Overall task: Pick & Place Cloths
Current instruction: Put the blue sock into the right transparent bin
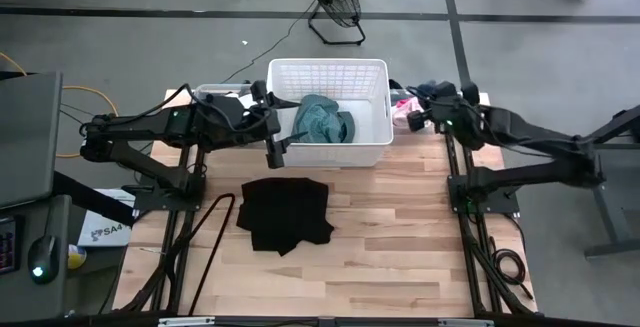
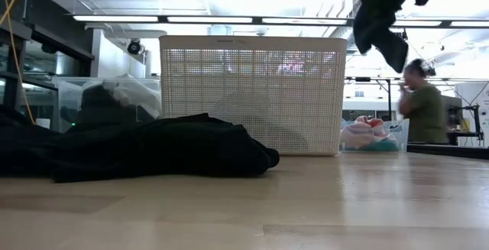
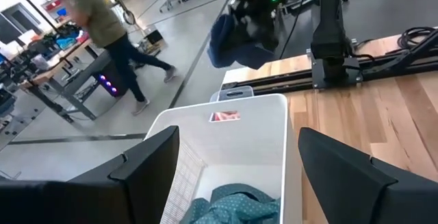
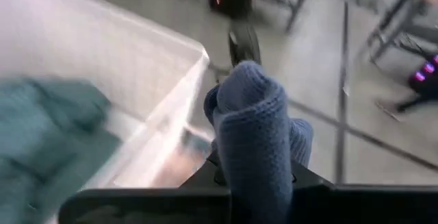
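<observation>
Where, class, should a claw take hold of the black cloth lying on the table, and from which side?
Probably from straight above, pinching a raised fold near the middle of the black cloth. It lies spread and low on the wooden table, rumpled into soft ridges, so no edge stands up to grab from the side. The space over it looks free of either arm.
</observation>
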Controlling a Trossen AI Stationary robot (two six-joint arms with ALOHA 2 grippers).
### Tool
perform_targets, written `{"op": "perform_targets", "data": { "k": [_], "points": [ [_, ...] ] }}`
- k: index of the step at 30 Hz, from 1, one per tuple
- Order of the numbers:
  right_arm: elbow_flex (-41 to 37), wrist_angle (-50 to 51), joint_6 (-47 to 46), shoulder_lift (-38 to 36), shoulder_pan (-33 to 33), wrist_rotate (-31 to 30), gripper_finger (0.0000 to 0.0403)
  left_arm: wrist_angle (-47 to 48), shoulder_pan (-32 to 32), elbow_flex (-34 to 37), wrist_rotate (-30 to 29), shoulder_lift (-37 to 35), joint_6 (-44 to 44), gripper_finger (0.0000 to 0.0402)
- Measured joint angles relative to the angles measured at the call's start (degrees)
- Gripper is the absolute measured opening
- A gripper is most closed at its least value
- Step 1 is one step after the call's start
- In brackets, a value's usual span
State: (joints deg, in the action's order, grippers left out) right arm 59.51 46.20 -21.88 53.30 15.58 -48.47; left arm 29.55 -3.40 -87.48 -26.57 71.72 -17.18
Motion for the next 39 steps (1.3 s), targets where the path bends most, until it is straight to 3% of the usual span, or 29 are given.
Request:
{"op": "perform_targets", "data": {
  "k": [3, 9, 12, 21, 29, 39],
  "points": [
    [0.00, 2.11, 2.64, 2.31, 5.42, 4.82, 0.0005, 0.53, 0.00, 0.00, -0.02, 0.00, 1.40, 0.0294],
    [0.00, 1.62, 19.00, 7.79, 15.03, 12.80, 0.0005, 1.02, 0.00, 0.00, -0.06, 0.00, 2.46, 0.0294],
    [-0.02, 1.63, 22.81, 10.93, 19.30, 17.24, 0.0005, 1.06, 0.00, 0.00, -0.06, 0.00, 2.48, 0.0294],
    [-0.02, -0.36, 26.96, 21.31, 31.25, 28.27, 0.0005, 1.11, 0.00, 0.00, -0.13, 0.00, 4.17, 0.0294],
    [-0.04, -7.43, 34.07, 28.14, 37.32, 34.26, 0.0006, 2.14, 0.00, 0.00, -0.18, 0.02, 4.19, 0.0294],
    [-0.04, -9.62, 29.43, 35.24, 41.23, 48.76, 0.0007, 2.38, 0.02, 0.00, -3.11, 0.02, 5.59, 0.0294]
  ]
}}
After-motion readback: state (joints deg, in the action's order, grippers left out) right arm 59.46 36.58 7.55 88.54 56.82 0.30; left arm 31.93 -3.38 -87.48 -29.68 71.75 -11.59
